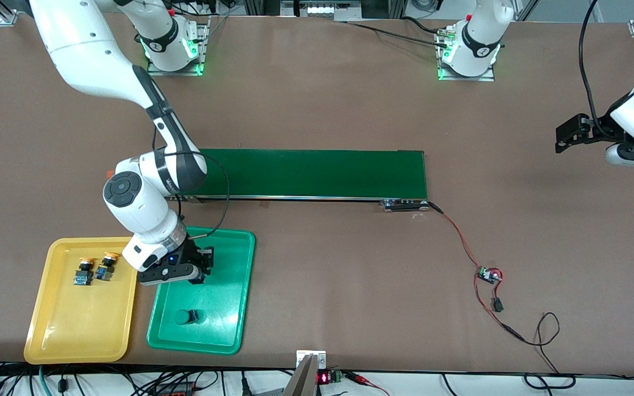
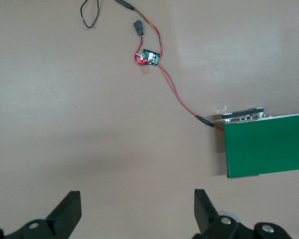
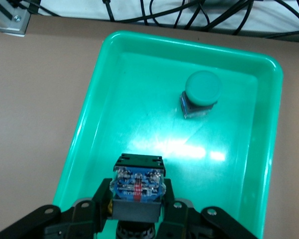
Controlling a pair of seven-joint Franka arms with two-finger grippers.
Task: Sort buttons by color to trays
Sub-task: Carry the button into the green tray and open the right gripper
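My right gripper [image 1: 198, 272] [image 3: 137, 201] hangs low over the green tray [image 1: 240, 286] [image 3: 258, 164], at the tray's end nearer the conveyor. It is shut on a button [image 3: 138, 181] whose blue base faces the wrist camera; its cap is hidden. A green-capped button [image 1: 187, 317] [image 3: 201, 92] lies in the same tray, nearer the front camera. Two yellow-capped buttons [image 1: 84, 271] [image 1: 107, 266] lie side by side in the yellow tray [image 1: 75, 324], which sits beside the green tray. My left gripper [image 1: 567, 135] [image 2: 137, 199] waits open over bare table at the left arm's end.
A long dark green conveyor belt [image 1: 311, 173] [image 2: 266, 149] lies across the middle of the table. From its end a red wire runs to a small circuit board [image 1: 488, 275] [image 2: 149, 57]. Cables hang along the table's front edge.
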